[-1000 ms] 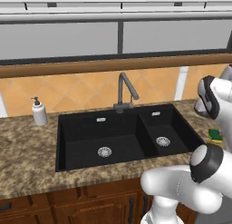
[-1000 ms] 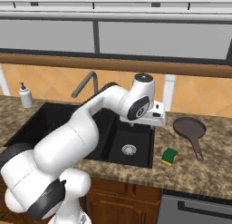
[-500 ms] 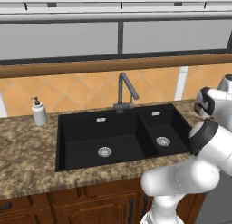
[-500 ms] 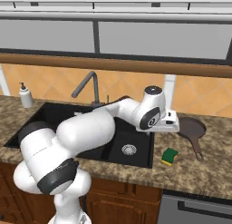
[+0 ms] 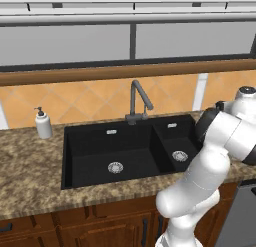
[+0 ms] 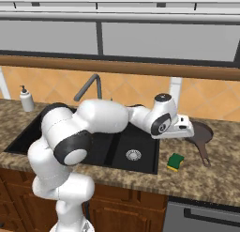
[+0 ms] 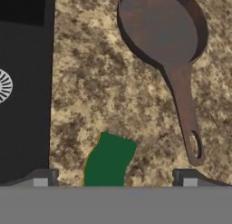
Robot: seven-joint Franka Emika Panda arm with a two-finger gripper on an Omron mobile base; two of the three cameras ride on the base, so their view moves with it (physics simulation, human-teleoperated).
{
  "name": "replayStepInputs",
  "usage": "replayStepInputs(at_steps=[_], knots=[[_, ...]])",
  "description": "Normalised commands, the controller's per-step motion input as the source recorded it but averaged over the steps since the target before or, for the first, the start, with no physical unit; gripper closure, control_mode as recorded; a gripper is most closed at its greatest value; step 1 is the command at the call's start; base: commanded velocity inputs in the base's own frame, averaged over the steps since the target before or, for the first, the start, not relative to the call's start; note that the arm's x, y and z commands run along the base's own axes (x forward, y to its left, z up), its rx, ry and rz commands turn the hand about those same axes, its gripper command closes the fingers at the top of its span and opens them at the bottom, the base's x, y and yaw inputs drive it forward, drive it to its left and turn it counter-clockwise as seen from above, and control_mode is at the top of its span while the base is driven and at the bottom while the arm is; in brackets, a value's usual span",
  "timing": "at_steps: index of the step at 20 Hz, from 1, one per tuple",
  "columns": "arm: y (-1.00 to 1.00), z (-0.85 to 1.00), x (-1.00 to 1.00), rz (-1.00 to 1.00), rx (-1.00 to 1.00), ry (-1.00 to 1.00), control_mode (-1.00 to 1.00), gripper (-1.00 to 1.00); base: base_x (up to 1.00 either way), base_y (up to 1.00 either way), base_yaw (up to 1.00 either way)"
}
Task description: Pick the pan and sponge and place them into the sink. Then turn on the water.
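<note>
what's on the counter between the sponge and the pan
Nothing: in the hand view only bare speckled counter lies between the sponge and the pan; they sit apart. The right base view shows the same gap.

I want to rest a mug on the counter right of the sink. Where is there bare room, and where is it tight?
Bare granite lies between the sink edge and the pan, above the sponge in the hand view. Another patch runs along the counter front, right of the sponge, below the pan handle. Tightest is around the pan, where the gripper hovers.
</note>
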Motion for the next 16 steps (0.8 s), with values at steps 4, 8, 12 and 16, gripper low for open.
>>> replayStepInputs(at_steps=[4,8,12,16], knots=[[-0.42,-0.01,0.15,0.00,0.01,0.08,-1.00,-1.00,0.00,0.00,0.00],[-0.39,-0.04,0.13,0.00,0.01,0.09,-1.00,-1.00,0.00,0.00,0.00],[-0.36,-0.13,0.13,0.00,0.00,0.08,-1.00,-1.00,0.00,0.00,0.00],[-0.28,-0.21,0.12,0.00,0.00,0.04,-1.00,-1.00,0.00,0.00,0.00]])
